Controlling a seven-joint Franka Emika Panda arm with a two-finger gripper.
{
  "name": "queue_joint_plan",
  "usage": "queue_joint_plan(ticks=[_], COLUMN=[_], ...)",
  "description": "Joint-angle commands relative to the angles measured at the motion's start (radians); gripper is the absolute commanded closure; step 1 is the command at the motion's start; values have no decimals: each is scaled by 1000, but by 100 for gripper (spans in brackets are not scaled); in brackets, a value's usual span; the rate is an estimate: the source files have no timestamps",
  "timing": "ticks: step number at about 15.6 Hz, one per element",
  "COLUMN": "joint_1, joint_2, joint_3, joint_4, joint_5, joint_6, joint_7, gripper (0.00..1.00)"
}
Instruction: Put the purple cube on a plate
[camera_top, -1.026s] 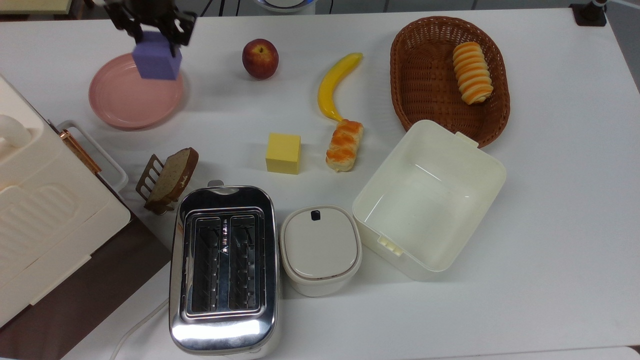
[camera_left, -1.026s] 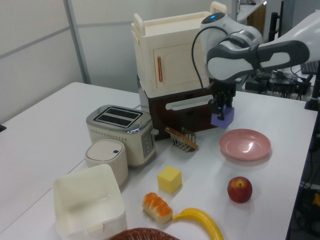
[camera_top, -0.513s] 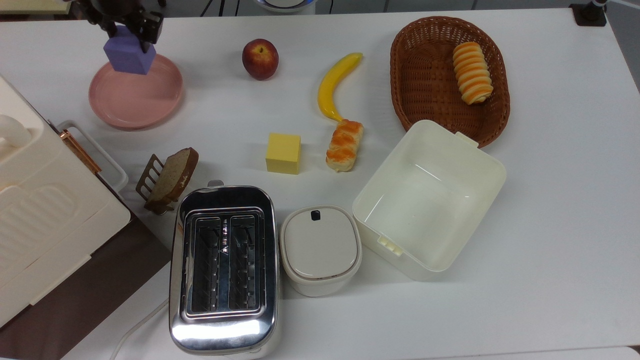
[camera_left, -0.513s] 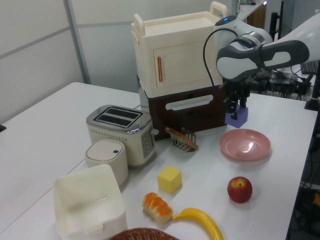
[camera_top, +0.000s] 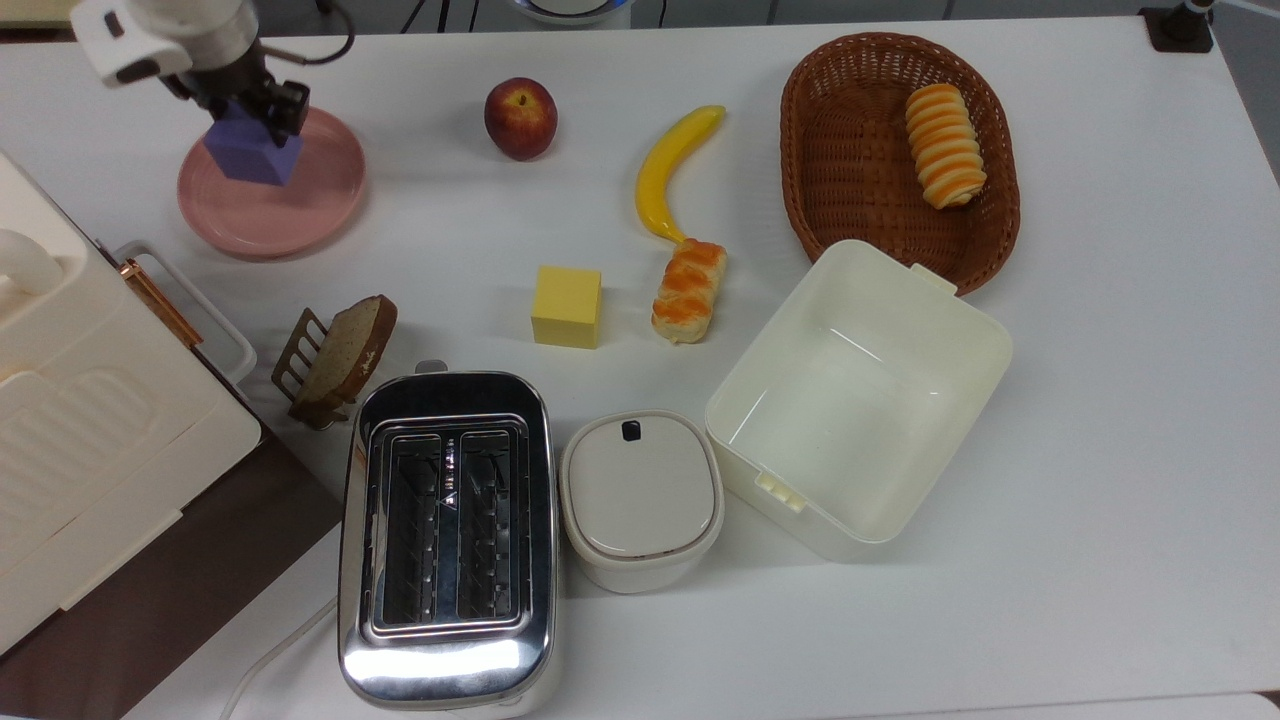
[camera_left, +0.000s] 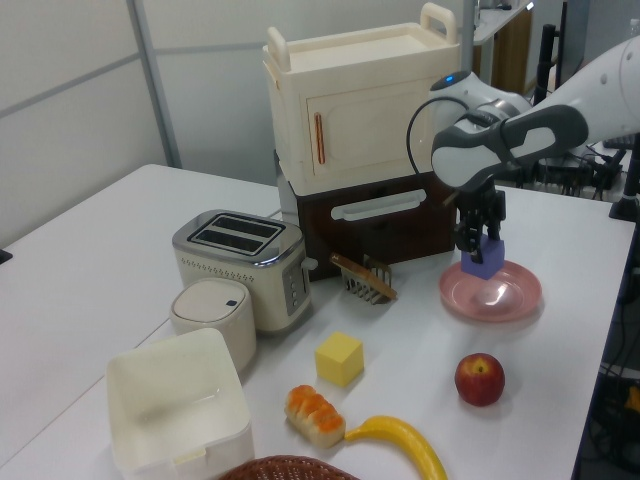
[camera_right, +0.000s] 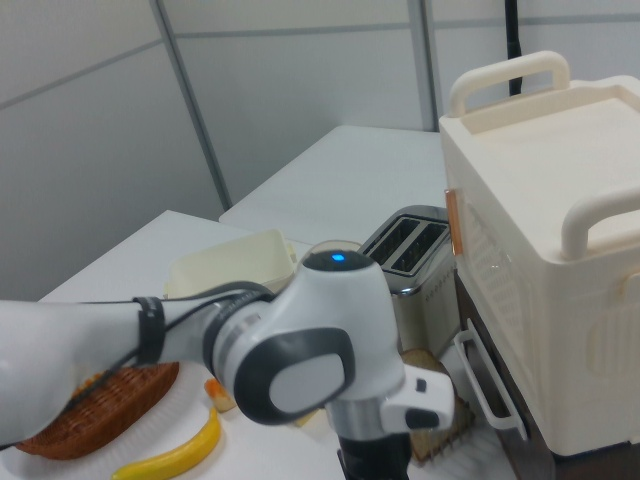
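the robot arm's black two-finger pincer (camera_top: 252, 108) points straight down near the top view's far left corner, pinching the small matte lavender-purple cube (camera_top: 250, 153) between its fingers. in the left view the pincer (camera_left: 482, 232) grips the purple cube (camera_left: 484, 257) by its upper part, and the cube sits low over the inside of the round shallow pink plate (camera_left: 517, 298); whether its underside touches the plate cannot be told. in the top view the cube lies over the far left part of the pink plate (camera_top: 310, 205), inside the rim.

the plate stands on the white counter (camera_top: 1100, 420). to the top view's right of the plate lies a red apple (camera_top: 520, 117), then a yellow banana (camera_top: 672, 168), then a brown oval wicker basket (camera_top: 850, 150) holding a striped orange bread roll (camera_top: 943, 145). nearer the middle, a yellow cube (camera_top: 567, 306) sits just beside an orange glazed pastry (camera_top: 689, 288), which touches the banana's near end. along the near side stand a shiny chrome two-slot toaster (camera_top: 448, 540), a small cream lidded container (camera_top: 640, 497) and an open cream plastic box (camera_top: 858, 396). a slice of brown bread leans in a small rack (camera_top: 335, 358) between the plate and the toaster. a cream cabinet with handles (camera_top: 80, 420) fills the top view's near left.
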Motion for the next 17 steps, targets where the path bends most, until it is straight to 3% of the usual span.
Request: queue_joint_plan(ticks=[1, 4, 6, 7, 8, 9, 17], joint_1=[-12, -14, -12, -10, -7, -6, -1], joint_2=[27, 49, 61, 65, 64, 64, 52], joint_3=[-18, -18, -16, -15, -13, -10, 34], joint_4=[-7, -7, -7, -8, -10, -8, 3], joint_5=[-17, -20, -43, -50, -52, -50, -46], joint_6=[48, 70, 70, 68, 68, 68, 54], joint_7=[-25, -25, -26, -25, -23, -22, -19], gripper=[93, 93, 85, 61, 21, 0, 0])
